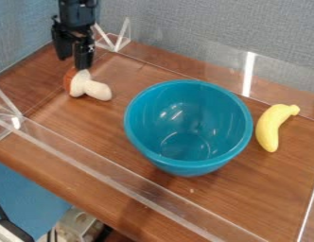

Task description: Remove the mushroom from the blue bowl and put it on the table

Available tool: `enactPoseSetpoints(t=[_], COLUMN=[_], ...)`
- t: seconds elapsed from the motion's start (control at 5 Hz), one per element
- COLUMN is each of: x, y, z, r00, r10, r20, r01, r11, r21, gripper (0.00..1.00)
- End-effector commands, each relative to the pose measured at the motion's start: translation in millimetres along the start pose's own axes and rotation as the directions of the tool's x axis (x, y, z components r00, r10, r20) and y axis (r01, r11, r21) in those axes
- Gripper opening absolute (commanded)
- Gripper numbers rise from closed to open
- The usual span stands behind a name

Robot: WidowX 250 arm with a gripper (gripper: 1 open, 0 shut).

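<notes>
The blue bowl [189,127] sits empty in front (a banana [273,126] lies beside it). Behind it, the mushroom [88,88] lies on its side on the surface [71,128], cap left, stem right. Above it the gripper [73,59] hangs released; the job looks done.
</notes>
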State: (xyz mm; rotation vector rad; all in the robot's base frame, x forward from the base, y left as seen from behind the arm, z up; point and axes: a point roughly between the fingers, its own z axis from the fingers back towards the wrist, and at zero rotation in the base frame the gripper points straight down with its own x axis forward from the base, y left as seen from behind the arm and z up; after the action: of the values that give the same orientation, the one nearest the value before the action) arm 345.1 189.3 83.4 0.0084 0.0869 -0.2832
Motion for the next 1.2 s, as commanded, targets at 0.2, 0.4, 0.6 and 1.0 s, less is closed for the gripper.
enactPoseSetpoints(t=[0.2, 0.4, 0.6, 1.0], x=[-18.7, -26.4, -32.4, -20.4], y=[2.3, -4.1, -2.8, -4.3], z=[77.3, 82.4, 84.5, 58.1], r00=[0.986, 0.981, 0.978, 0.969], r10=[0.022, 0.045, 0.049, 0.130], r20=[0.164, 0.189, 0.201, 0.210], r01=[-0.040, -0.063, -0.066, -0.143], r11=[0.994, 0.994, 0.995, 0.989], r21=[0.103, 0.091, 0.078, 0.048], gripper=[1.00, 1.00, 1.00, 1.00])
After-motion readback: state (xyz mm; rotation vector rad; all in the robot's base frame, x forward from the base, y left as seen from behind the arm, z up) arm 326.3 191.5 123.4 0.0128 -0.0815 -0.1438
